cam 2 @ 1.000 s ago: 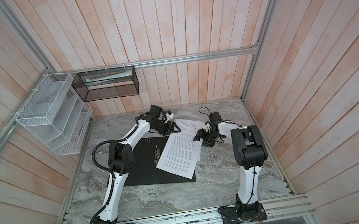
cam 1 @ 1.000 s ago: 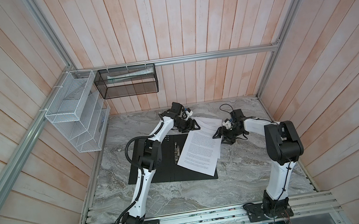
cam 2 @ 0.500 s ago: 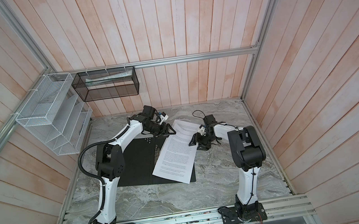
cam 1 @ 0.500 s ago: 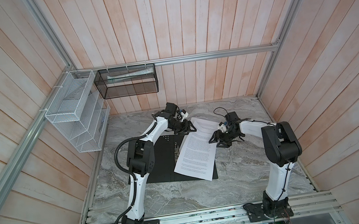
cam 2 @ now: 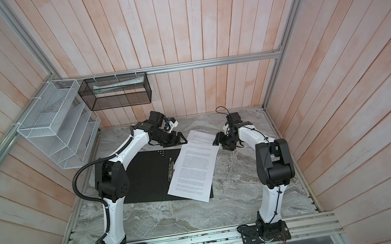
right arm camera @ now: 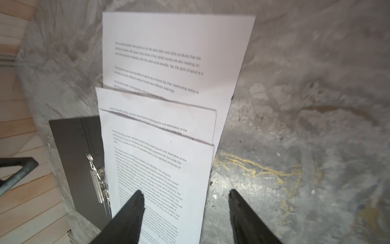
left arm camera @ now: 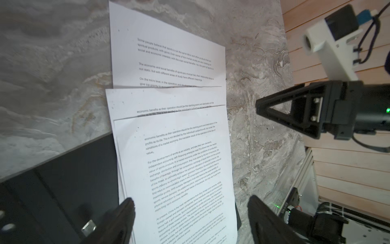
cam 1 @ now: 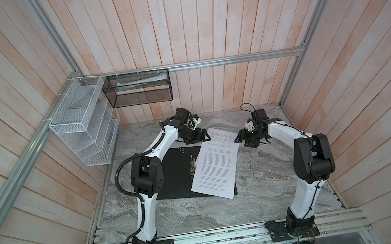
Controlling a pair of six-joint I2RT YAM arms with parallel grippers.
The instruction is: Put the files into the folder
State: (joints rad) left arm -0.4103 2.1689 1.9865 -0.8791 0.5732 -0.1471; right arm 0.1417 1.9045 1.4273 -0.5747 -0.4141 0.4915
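The folder (cam 1: 176,176) (cam 2: 145,180) lies open on the marble table, black inside up, with its metal spine clip (right arm camera: 99,183) showing. The files (cam 1: 217,168) (cam 2: 193,171), white printed sheets fanned lengthwise, rest partly on the folder's right half and partly on the table beyond its far edge. My left gripper (cam 1: 203,137) (left arm camera: 190,200) is open at the far left corner of the sheets, its fingers spread over the top sheet (left arm camera: 179,147). My right gripper (cam 1: 241,138) (right arm camera: 185,192) is open at their far right edge. It has one finger over the paper (right arm camera: 160,158) and one over bare table.
A white wire rack (cam 1: 84,127) hangs on the left wall. A black mesh basket (cam 1: 138,89) with a sheet in it hangs on the back wall. The marble table (cam 1: 261,183) is bounded by wooden walls and a metal rail at the front.
The sheets have slid a little to the left, further over the folder. My left gripper's jaws have spread wider and its elbow has swung to the left. The right gripper has shifted slightly.
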